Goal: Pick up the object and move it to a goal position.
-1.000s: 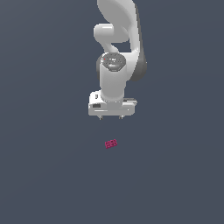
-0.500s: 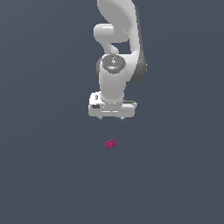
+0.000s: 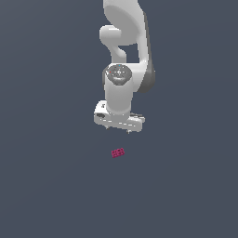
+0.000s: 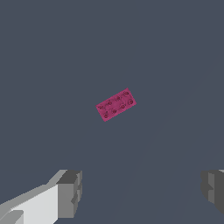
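Exterior view first: we see the gripper hanging above the block, which lies flat on the dark worktop, clear of the arm and untouched. We judge this to be the approach before the grasp, since the gripper sits over the block and a little behind it, and so would have to come forward as well as down. In the wrist view the fingers stand wide apart, released and holding nothing, with the block ahead of the gap between them, studs up and lying askew to the line joining them; we would expect a wrist turn so that the fingers close across its narrow sides. One finger is cut off at the picture's edge. We find no goal marker in either view, and the fingertips are barely discernible in the exterior view.
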{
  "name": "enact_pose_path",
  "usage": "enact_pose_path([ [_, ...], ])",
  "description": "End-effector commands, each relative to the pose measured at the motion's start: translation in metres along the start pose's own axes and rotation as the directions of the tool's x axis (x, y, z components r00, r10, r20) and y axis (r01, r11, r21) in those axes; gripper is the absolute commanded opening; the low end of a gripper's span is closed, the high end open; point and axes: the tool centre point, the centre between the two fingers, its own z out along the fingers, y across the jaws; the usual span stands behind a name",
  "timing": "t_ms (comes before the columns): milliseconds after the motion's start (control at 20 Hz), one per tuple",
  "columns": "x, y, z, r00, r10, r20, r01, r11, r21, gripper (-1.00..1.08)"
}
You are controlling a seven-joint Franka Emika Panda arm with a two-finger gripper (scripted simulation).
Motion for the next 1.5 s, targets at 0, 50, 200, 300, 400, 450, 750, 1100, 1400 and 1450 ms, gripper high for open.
enact_pose_path([
  [0,0.004,-0.001,0.005,0.998,0.069,0.0,-0.069,0.998,0.004,1.0],
  [50,0.005,-0.001,0.007,0.995,0.098,0.0,-0.098,0.995,0.006,1.0],
  [200,0.01,-0.002,0.013,0.983,0.185,0.0,-0.185,0.983,0.01,1.0],
  [300,0.013,-0.003,0.017,0.97,0.242,0.001,-0.242,0.97,0.013,1.0],
  [400,0.016,-0.004,0.022,0.955,0.298,0.001,-0.298,0.955,0.015,1.0],
  [450,0.018,-0.004,0.024,0.946,0.325,0.001,-0.325,0.945,0.016,1.0],
  [750,0.027,-0.006,0.036,0.875,0.484,0.003,-0.484,0.875,0.022,1.0],
  [1100,0.037,-0.007,0.052,0.76,0.65,0.005,-0.65,0.76,0.028,1.0],
  [1400,0.045,-0.009,0.064,0.642,0.767,0.006,-0.767,0.641,0.032,1.0],
  [1450,0.047,-0.009,0.066,0.623,0.782,0.006,-0.782,0.623,0.033,1.0],
])
